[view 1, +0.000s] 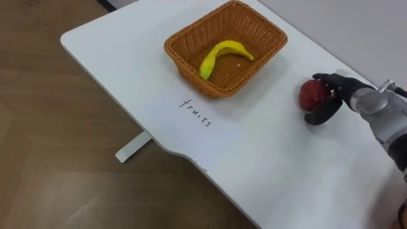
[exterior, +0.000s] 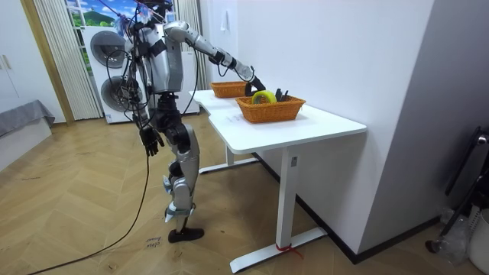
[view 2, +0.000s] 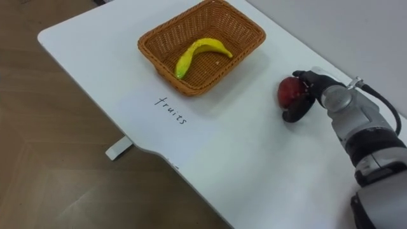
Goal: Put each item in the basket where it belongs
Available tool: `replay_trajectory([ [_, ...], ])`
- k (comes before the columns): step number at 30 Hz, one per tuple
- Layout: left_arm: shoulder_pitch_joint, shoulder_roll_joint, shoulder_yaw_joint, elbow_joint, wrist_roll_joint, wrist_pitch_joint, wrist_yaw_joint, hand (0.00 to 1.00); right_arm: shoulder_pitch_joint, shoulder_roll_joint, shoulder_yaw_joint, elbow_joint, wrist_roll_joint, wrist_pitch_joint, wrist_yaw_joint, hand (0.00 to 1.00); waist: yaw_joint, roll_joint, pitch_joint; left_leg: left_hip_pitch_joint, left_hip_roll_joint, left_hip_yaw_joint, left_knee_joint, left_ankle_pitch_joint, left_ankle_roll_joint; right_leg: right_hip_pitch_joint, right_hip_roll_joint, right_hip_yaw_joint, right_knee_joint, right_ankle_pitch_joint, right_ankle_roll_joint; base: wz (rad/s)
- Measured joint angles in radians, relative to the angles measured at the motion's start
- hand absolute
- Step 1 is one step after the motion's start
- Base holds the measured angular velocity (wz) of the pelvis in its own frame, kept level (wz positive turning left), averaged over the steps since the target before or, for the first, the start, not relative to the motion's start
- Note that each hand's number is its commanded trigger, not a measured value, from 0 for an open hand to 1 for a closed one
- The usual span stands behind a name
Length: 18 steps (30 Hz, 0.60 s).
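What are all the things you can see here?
table: one, white, by the wall.
fruit basket: one, brown wicker, on the table.
banana: one, yellow, inside the fruit basket.
apple: one, red, by the right hand.
second basket: one, brown wicker, on the table's other end.
roll: one, yellow, in the second basket.
written label: one, black, by the fruit basket.
right hand: dark, open round the apple.
left hand: dark, hanging at the robot's side.

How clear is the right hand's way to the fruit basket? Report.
Likely clear: the right hand, fingers open round the red apple, has only bare table between it and the fruit basket, which holds one banana. The left hand hangs idle.
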Motion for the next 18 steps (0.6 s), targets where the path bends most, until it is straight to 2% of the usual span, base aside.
replay_trajectory([
  [11,-0.020,0.000,-0.002,0.010,-0.008,-0.001,0.001,0.00,0.000,-0.001,0.000,-0.004,0.000,-0.001,0.013,0.00,-0.003,-0.005,-0.0029,-0.001,0.000,0.000,0.000,0.000,0.000,-0.002,-0.001,-0.001,0.002,0.000,0.000,0.00],
  [18,-0.023,0.000,-0.001,0.011,-0.007,-0.002,0.001,0.00,0.000,-0.001,0.000,-0.006,0.001,0.000,0.013,0.00,-0.002,-0.012,0.0010,-0.001,0.000,0.001,-0.002,0.000,0.000,-0.003,0.000,0.002,0.001,0.000,0.000,0.00],
])
